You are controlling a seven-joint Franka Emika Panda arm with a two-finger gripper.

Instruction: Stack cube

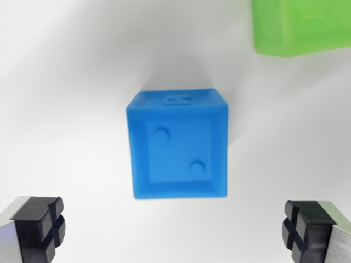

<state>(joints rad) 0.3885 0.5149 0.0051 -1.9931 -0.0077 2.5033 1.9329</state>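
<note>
Two dice on the white table point(66, 98): blue die point(178, 145) centre, green die point(299, 24) far right. Gripper point(175, 230) hangs wide open, empty, over the blue one. Approach step, I'd say; next it must descend, straddle it and close.

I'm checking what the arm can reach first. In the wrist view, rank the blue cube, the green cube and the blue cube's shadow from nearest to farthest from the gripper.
From the gripper:
1. Blue cube, centred just above the open fingers.
2. Its shadow, on the white surface beyond the cube's far edge.
3. Green cube, top right corner, partly cut off.
</note>
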